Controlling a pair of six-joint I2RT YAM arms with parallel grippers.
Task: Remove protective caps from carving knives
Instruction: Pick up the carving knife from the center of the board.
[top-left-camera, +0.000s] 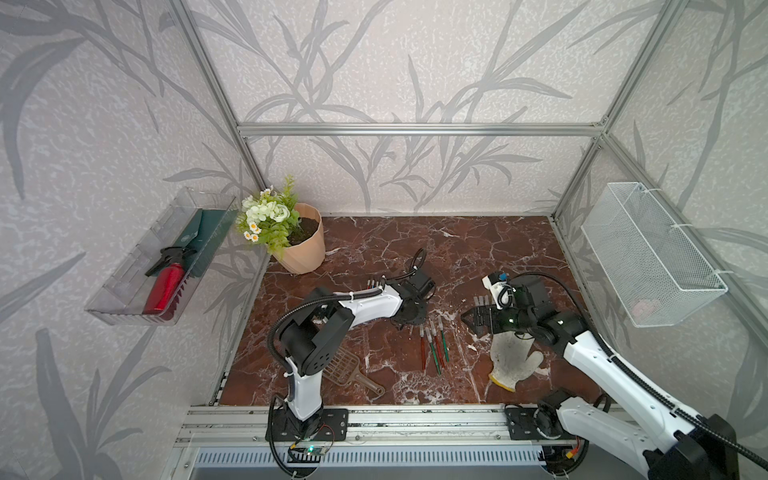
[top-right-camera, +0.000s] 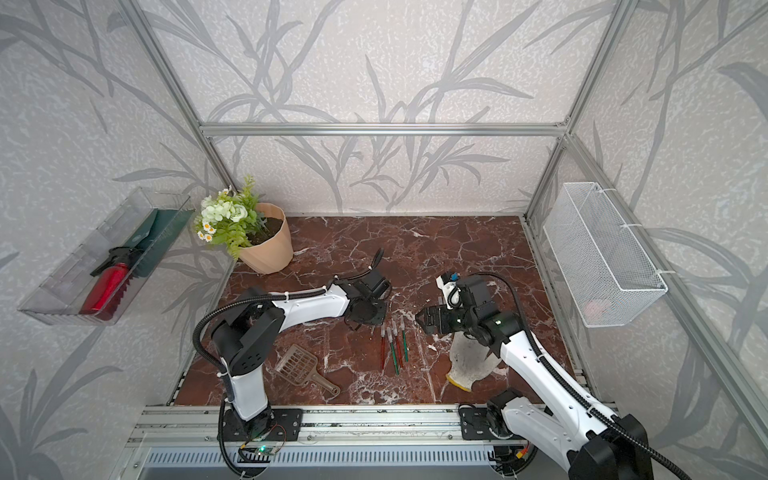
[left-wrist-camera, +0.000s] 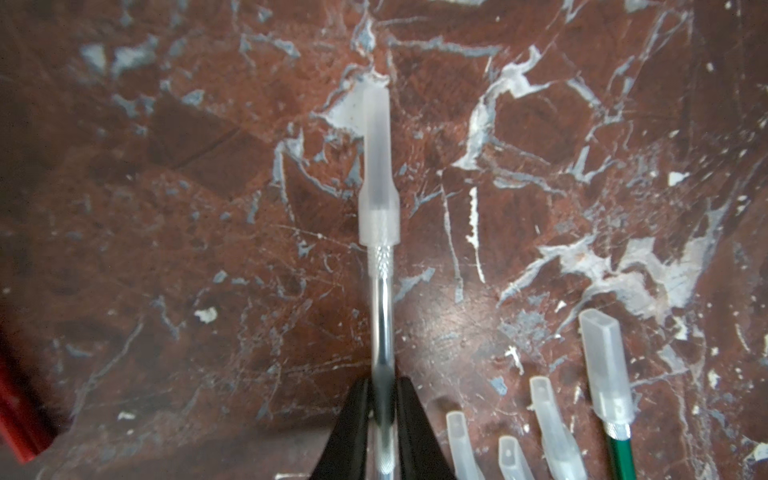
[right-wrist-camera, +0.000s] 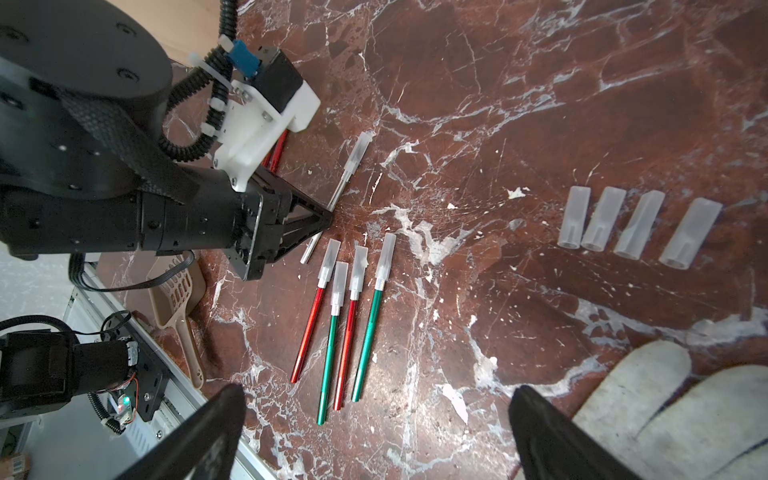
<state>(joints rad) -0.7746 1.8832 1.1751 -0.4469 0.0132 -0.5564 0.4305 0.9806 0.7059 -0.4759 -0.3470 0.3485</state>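
Across the worktop (top-left-camera: 457, 249) I judge the job a little under halfway: my right claw (right-wrist-camera: 376, 395) hangs wide and empty, while my left claw (left-wrist-camera: 382, 395) pinches the silver shaft of one carving knife (left-wrist-camera: 381, 316), its cap (left-wrist-camera: 378, 166) not yet off. Four more capped knives (right-wrist-camera: 368, 332) lie side by side near it, and four loose caps (right-wrist-camera: 640, 224) sit in a row well apart.

Four capped knives (right-wrist-camera: 348, 332) parallel — four caps (right-wrist-camera: 640, 224) loose.

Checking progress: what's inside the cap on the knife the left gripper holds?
The knurled silver collar of the held knife enters the frosted cap; the blade inside is hidden by the cloudy plastic.
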